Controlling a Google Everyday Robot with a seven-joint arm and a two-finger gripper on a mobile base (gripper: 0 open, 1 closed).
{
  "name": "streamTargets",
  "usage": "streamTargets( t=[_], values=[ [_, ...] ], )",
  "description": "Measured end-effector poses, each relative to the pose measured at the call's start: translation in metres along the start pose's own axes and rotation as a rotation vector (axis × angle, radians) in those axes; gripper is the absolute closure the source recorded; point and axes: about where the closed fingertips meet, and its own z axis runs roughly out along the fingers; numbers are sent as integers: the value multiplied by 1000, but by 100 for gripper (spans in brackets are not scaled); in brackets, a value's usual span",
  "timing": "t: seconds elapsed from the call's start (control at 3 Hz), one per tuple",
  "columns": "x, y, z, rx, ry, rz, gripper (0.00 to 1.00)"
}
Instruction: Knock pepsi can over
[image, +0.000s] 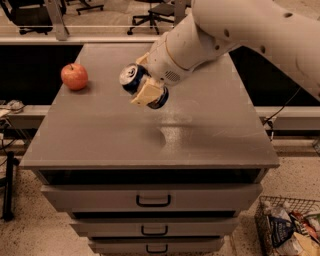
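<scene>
The pepsi can (133, 79) is dark blue with a silver top. It is tilted, top pointing up-left, and held off the grey cabinet top (100, 135). My gripper (146, 86) is shut on the can, one tan finger (146, 93) across its front side. The white arm reaches in from the upper right. The can's shadow lies on the surface below it.
A red apple (74, 76) sits near the cabinet top's back left edge. The cabinet has several drawers (152, 199) in front. A wire basket (288, 227) with packets stands on the floor at the lower right. Office chairs stand behind.
</scene>
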Motion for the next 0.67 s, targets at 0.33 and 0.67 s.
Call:
streamTargets(
  t=[0.33,0.67],
  values=[
    [12,-1,-4,-2,135,-93,100],
    [17,10,6,-52,222,-172,100]
  ],
)
